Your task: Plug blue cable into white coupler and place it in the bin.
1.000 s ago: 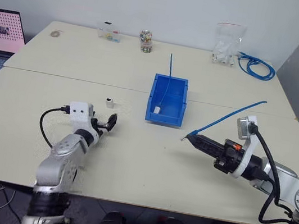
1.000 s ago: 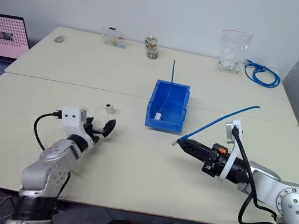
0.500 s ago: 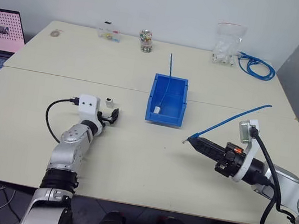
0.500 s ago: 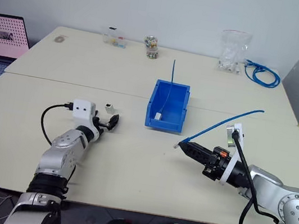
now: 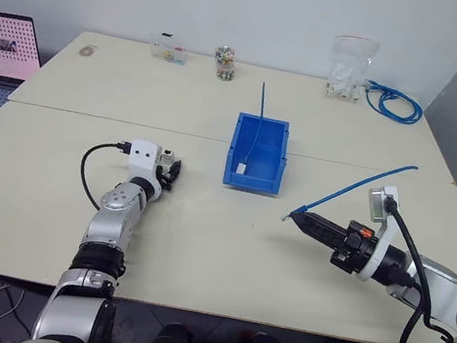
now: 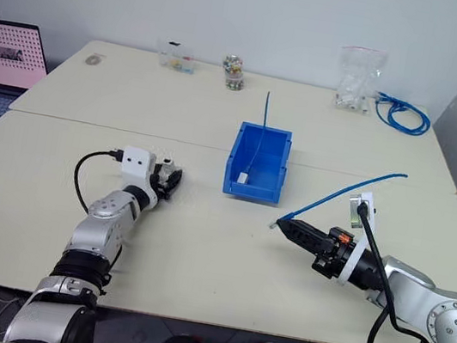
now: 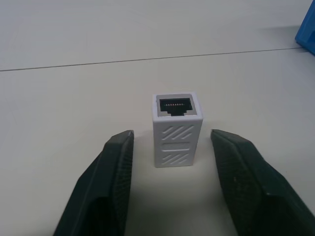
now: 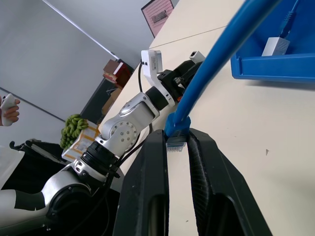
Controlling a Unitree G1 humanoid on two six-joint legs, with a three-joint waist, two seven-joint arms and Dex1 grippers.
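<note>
White coupler (image 7: 176,129) between left hand (image 7: 173,147) fingers, untouched.

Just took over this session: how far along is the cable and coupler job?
Done: the right end effector is shut on the blue cable near its plug. In hand: the left end effector straddles the white coupler on the table, fingers apart from it. Left: grasping, plugging in, placing in the bin.

R pincer (image 6: 283,224) grips blue cable (image 6: 342,195); L pincer (image 6: 167,177) at white coupler (image 6: 167,163).
</note>
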